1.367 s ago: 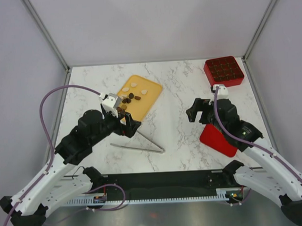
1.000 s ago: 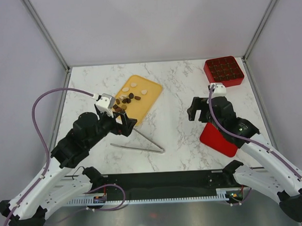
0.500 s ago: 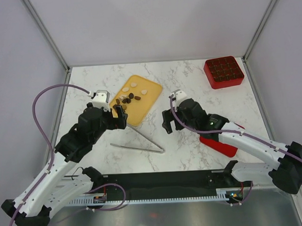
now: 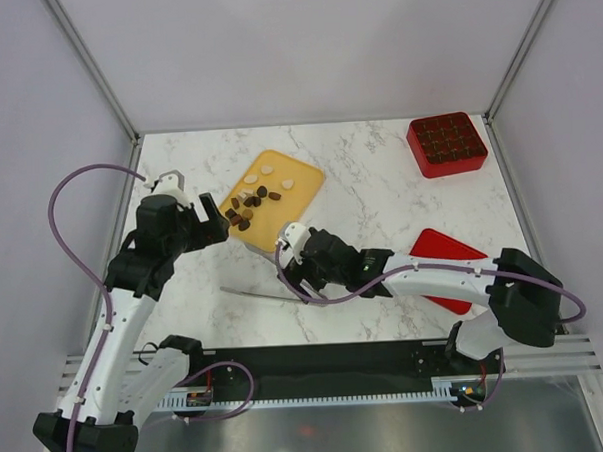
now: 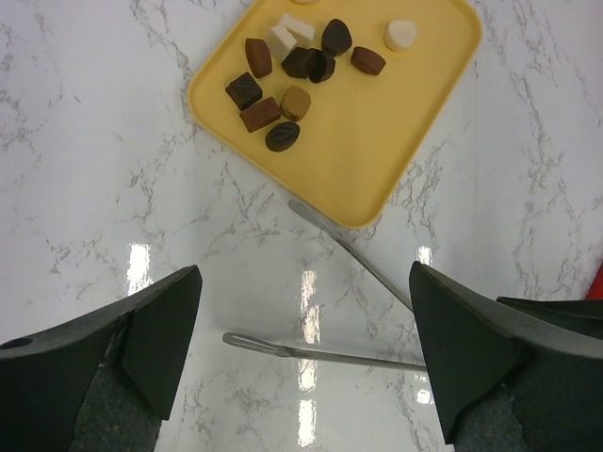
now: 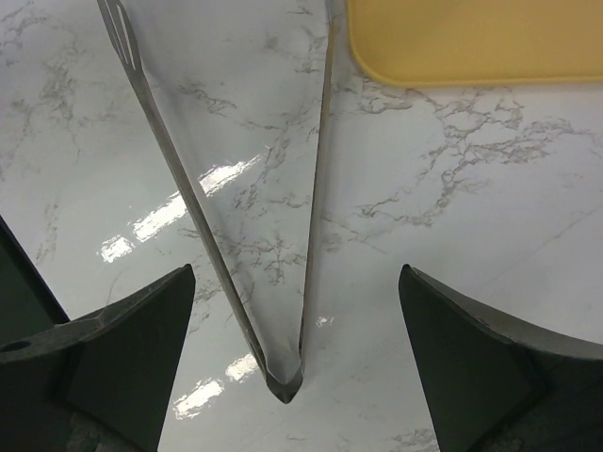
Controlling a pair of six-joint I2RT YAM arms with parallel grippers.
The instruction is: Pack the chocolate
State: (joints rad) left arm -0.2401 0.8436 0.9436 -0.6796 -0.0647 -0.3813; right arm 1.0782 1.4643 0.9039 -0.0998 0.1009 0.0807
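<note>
Yellow plastic forms the one tray (image 4: pixel 298 198), left of centre in the top view, its long axis running from upper right to lower left. All the chocolate (image 5: pixel 301 64) lies on it. The left wrist view shows nine brown pieces and three cream-white ones before the frame cuts the tray off; the top view adds more pale ovals towards the tray's far end. The brown pieces bunch in a loose band slanting from lower left to upper right in the wrist view, each turned its own way.

One pair of metal tongs (image 6: pixel 283 384) lies flat just below the tray, its hinge at the bottom of the right wrist view and its two arms spreading upward.

One red gridded box (image 4: pixel 446 145) sits at the upper right, and one red lid (image 4: pixel 453 254) at the lower right.

Both pincers are spread wide and hold nothing: the left gripper (image 5: pixel 306 330) hangs beside the tray, the right gripper (image 6: pixel 297 320) over the tongs.

White grey-veined marble makes the table (image 4: pixel 370 183), with plain grey walls on three sides.
</note>
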